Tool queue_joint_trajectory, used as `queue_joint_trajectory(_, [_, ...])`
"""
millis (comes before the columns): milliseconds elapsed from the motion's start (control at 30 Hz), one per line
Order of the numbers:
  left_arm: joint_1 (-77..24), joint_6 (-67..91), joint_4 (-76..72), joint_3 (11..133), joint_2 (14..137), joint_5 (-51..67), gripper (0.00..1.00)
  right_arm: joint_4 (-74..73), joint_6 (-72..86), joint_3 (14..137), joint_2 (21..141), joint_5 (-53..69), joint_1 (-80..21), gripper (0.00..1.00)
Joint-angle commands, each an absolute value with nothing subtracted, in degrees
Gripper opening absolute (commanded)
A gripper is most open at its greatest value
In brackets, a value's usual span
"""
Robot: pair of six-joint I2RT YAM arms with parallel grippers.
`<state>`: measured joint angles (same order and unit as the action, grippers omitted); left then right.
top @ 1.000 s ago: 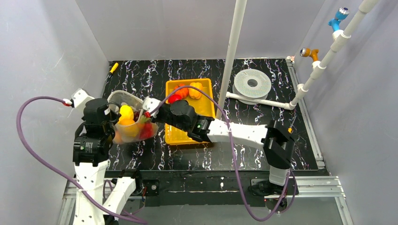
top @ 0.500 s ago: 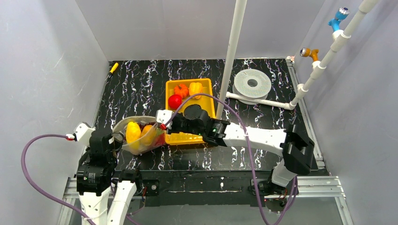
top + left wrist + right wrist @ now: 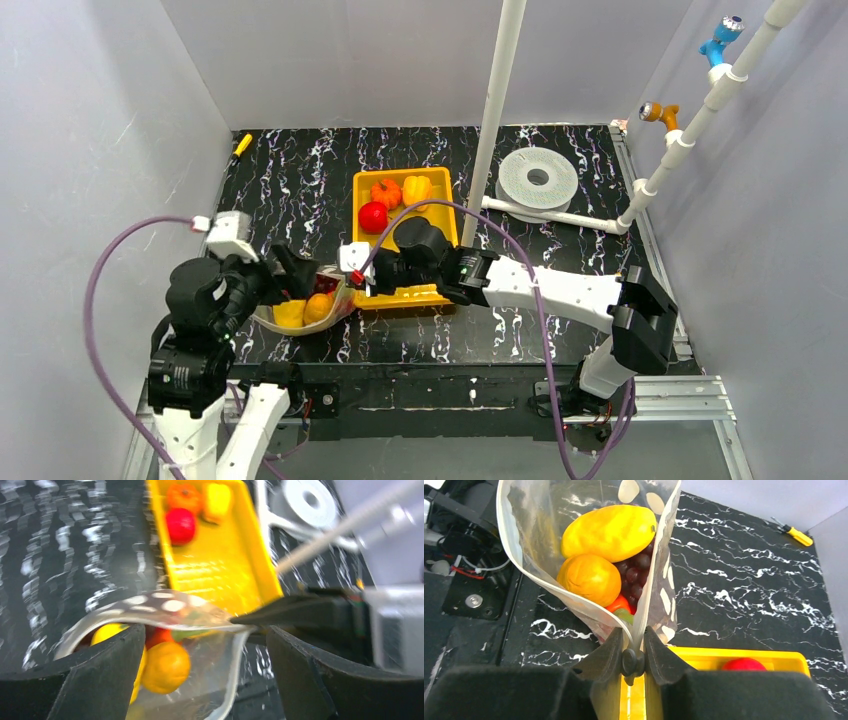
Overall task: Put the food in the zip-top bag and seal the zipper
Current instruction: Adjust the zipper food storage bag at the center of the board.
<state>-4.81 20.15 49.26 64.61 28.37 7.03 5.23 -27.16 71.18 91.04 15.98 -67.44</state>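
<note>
The clear zip-top bag (image 3: 305,308) lies at the near left of the black table, its mouth open. It holds a yellow fruit (image 3: 609,532), an orange fruit (image 3: 591,579), purple grapes (image 3: 636,575) and a red piece (image 3: 621,606). My right gripper (image 3: 634,641) is shut on the corner of the zipper strip (image 3: 659,575), beside the yellow tray (image 3: 440,240). My left gripper (image 3: 202,645) is open, with its fingers (image 3: 100,675) above the bag. A red food (image 3: 373,216), an orange food (image 3: 386,192) and a yellow food (image 3: 417,188) lie in the tray.
A white upright pole (image 3: 497,110) stands to the right of the tray. A white ring-shaped roll (image 3: 538,178) and a white pipe frame (image 3: 690,135) are at the back right. A small yellow tool (image 3: 242,144) lies at the back left. Grey walls close in the sides.
</note>
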Motion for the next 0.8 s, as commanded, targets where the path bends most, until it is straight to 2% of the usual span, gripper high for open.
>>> queue_joint_trajectory(0, [-8.87, 3.88, 46.12, 63.46, 32.24, 32.11, 0.92, 4.03, -25.5, 74.13, 88.08, 20.77, -66.09, 0.01])
queue_joint_trajectory(267, [-14.43, -11.43, 49.81, 59.6, 32.72, 35.84, 0.94, 0.11, -22.74, 77.93, 89.14, 29.02, -62.28, 0.01])
queue_joint_trajectory(467, [-16.45, -20.84, 47.58, 57.16, 31.91, 29.99, 0.93, -3.93, -22.5, 80.3, 90.38, 30.88, -61.83, 0.01])
queue_joint_trajectory(633, [-16.99, -21.15, 44.25, 59.43, 33.02, 29.15, 0.9, -5.04, -22.14, 81.87, 91.18, 30.93, -61.79, 0.01])
queue_joint_trajectory(767, [-17.39, -20.89, 43.24, 59.06, 34.02, 30.86, 0.93, -6.49, -22.08, 83.1, 91.61, 30.7, -61.79, 0.01])
